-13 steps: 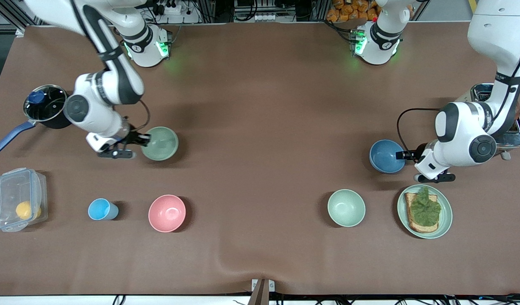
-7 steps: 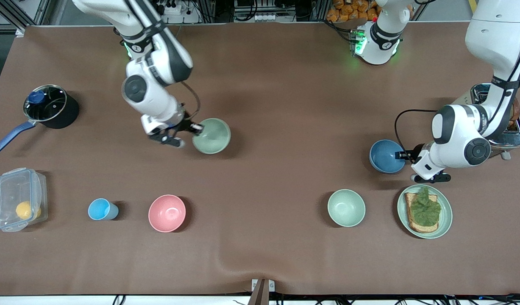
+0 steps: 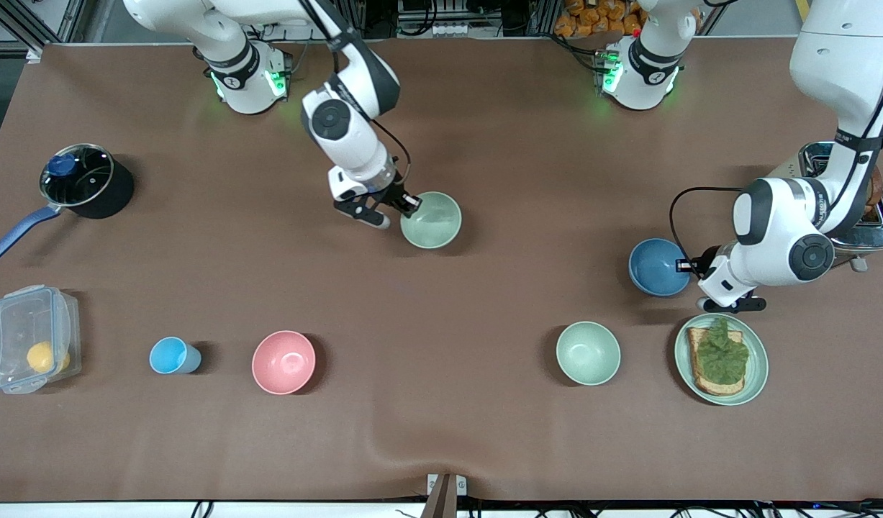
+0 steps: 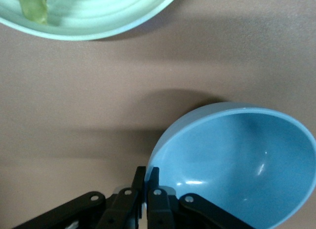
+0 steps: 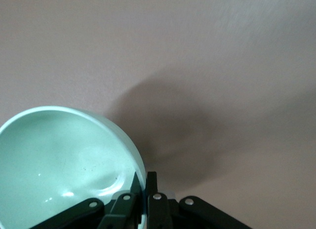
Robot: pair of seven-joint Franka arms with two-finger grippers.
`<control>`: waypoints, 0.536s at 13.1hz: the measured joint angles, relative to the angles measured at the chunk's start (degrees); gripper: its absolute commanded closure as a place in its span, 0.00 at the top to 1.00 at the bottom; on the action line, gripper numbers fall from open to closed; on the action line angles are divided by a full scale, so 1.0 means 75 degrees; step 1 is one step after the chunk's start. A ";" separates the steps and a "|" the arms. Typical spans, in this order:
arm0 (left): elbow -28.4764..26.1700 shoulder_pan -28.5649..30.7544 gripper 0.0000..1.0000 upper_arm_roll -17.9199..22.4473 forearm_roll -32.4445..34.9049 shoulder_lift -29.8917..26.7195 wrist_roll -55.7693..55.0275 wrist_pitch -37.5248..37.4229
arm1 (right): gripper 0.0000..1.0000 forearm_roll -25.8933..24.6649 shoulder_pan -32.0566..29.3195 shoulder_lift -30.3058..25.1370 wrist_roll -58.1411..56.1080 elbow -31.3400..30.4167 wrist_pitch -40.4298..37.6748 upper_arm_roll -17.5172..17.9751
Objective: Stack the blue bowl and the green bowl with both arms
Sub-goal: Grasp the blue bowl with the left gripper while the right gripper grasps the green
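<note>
Right arm: I have it reaching to upper center of the frame, right gripper (image 3: 405, 206) clamped.
Left arm: bent low at frame's right edge, left gripper (image 3: 682, 266) pinched closed.

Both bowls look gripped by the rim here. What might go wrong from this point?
Each grip is only a thin rim pinch. The right gripper, shut on the green bowl, holds it above the table, so it could tilt or slip. The left gripper is shut on the blue bowl close to the toast plate and the pale mint bowl; a low swing might knock them.
</note>
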 measured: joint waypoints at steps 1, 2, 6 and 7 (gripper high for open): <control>0.0060 0.0005 0.00 -0.0018 0.0000 0.0000 0.0000 0.0020 | 0.00 0.0000 0.0127 0.0160 0.0226 0.0152 0.0020 -0.0007; 0.0150 0.0015 0.00 -0.0062 0.0000 -0.0003 0.0000 0.0041 | 0.00 0.0000 0.0246 0.0293 0.0404 0.0307 0.0020 -0.0013; 0.0661 0.0028 0.00 -0.0498 -0.0325 -0.0164 -0.0004 -0.0060 | 0.00 0.0000 0.0636 0.0684 0.0795 0.0646 0.0020 -0.0175; 0.0869 0.0027 0.00 -0.0625 -0.0359 -0.0262 -0.0031 -0.0263 | 0.00 0.0000 0.0694 0.0738 0.0816 0.0657 0.0028 -0.0218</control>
